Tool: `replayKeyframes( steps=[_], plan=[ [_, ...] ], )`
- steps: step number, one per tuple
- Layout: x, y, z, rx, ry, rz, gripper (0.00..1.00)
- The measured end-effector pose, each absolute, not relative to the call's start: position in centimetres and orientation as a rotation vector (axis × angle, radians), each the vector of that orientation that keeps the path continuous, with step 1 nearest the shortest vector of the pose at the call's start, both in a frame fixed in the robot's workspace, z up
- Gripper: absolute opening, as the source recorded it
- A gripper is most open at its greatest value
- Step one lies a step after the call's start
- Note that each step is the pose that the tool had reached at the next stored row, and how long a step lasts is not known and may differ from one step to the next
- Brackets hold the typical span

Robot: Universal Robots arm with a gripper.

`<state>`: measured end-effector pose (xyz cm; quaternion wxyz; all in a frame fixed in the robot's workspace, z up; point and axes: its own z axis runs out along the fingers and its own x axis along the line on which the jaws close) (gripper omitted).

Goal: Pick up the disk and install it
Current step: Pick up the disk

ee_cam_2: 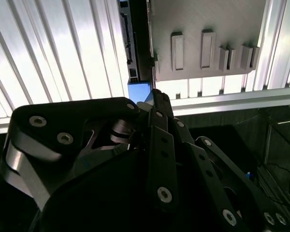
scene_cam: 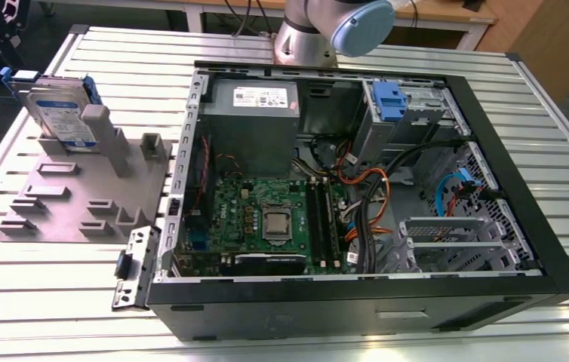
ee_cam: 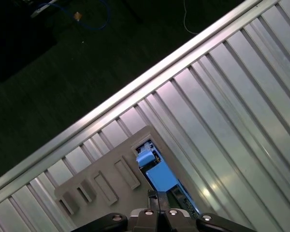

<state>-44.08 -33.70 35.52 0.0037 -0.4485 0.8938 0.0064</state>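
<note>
One disk (scene_cam: 63, 113), silver with a white-and-blue label and blue rails, stands on edge in a slot at the corner of the grey fixture plate (scene_cam: 73, 207) nearest a corner of the slatted table (scene_cam: 23, 302). In the first wrist view its top edge runs as a narrow strip straight below the gripper (ee_cam: 155, 194), whose fingers sit drawn together, holding nothing. The open computer case (scene_cam: 556, 260) lies beside the plate.

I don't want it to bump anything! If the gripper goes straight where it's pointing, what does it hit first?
Most likely the disk, standing on edge in the grey holder. The gripper points down at its blue top edge, but the gap between them is hard to judge.
</note>
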Motion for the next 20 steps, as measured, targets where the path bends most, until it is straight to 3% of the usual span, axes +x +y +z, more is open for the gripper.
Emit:
replayKeyframes(
  steps=[20],
  plan=[
    [-44.08,-33.70,35.51,-1.555,2.722,0.021,0.11]
  ],
)
